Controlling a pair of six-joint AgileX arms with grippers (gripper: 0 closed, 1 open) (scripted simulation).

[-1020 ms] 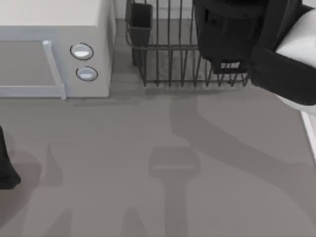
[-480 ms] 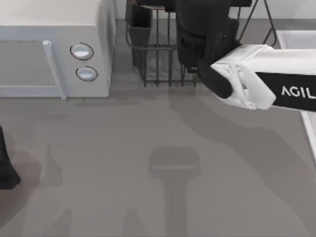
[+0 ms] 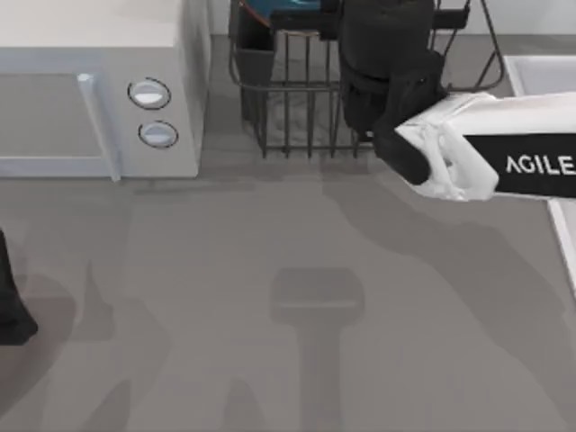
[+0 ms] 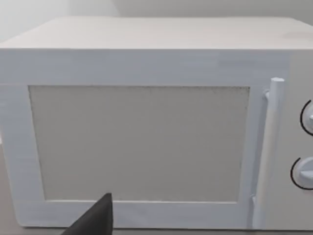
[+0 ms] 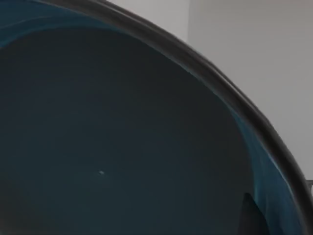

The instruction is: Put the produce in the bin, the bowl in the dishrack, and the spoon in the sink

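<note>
**Right arm over the dishrack, bowl at the wrist camera**

White microwave (image 3: 99, 90) stands at the counter's far left corner, two round knobs (image 3: 148, 94) on its front face, door handle just left of them. Left wrist view faces this door straight on. Dishrack (image 3: 297, 99) sits along the far edge just right of the microwave, its dark utensil cup (image 3: 256, 45) at the near-left corner of the rack. The sink (image 3: 540, 76) rim shows pale at the far right edge, just beyond the rack. The grey counter (image 3: 270, 270) in front carries nothing but arm shadows.

Right arm reaches in from the right edge, white forearm level, dark wrist bent over the rack's middle and covering several bars. A sliver of blue bowl (image 3: 270, 13) shows at the rack's far-left part, beside the cup. In the right wrist view the bowl (image 5: 122, 137) interior sits very close, dark rim curving across; a dark fingertip (image 5: 252, 215) lies against its inside wall. Whether the jaws pinch the bowl: cannot tell.

Left arm (image 3: 11, 306) parked at the counter's left edge; its jaws likewise cannot tell.
</note>
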